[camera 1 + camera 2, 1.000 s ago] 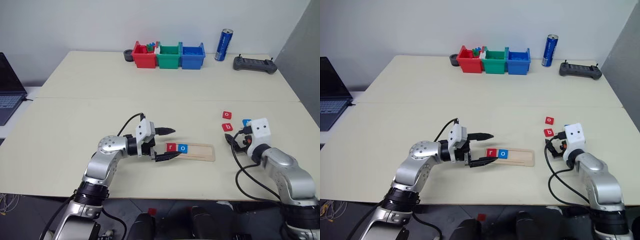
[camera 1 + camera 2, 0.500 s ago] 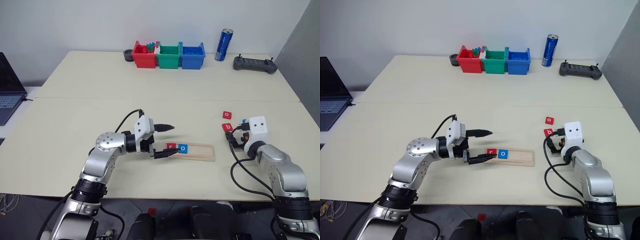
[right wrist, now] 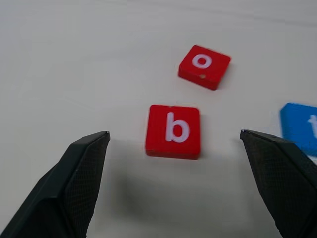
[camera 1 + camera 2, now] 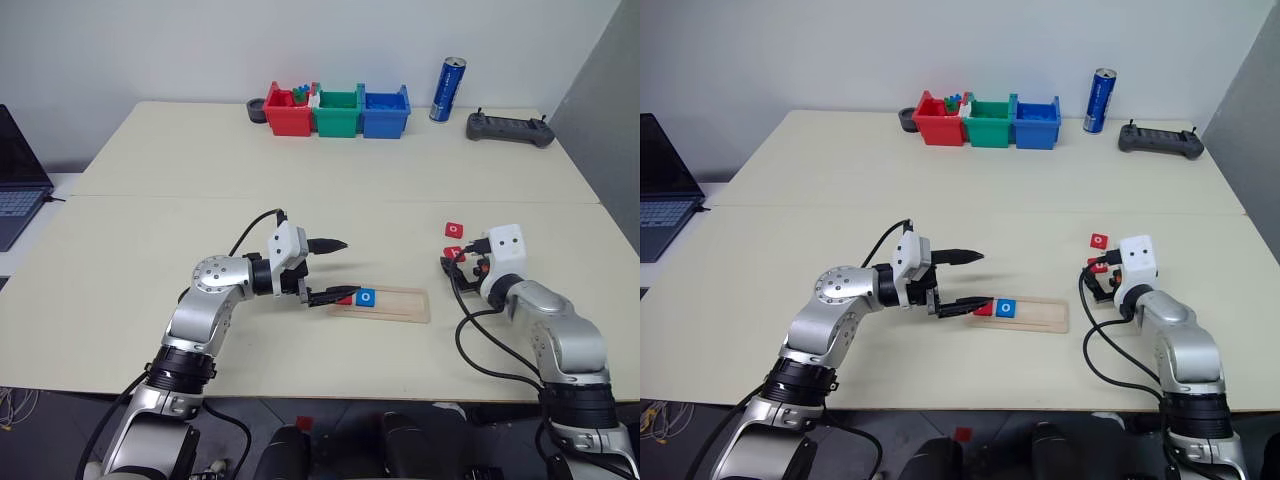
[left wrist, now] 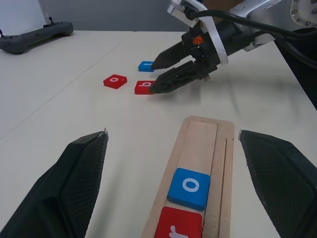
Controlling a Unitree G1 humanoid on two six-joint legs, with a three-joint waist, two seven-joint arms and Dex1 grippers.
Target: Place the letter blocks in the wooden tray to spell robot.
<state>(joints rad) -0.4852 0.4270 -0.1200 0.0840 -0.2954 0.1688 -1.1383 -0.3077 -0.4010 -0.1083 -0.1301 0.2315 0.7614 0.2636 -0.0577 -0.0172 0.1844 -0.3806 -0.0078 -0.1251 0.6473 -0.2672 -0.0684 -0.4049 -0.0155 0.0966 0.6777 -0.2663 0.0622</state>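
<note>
Right gripper (image 3: 173, 148) has crept fwd since a sec ago, jaws wide over the red b (image 3: 173, 130). Left gripper (image 4: 330, 270) open by wooden tray (image 4: 405, 305), r+o in. Center b btwn fingers, then pinch.

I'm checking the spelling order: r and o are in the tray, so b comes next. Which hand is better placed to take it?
Likely the right hand: open, its fingers either side of the red b tile.
</note>
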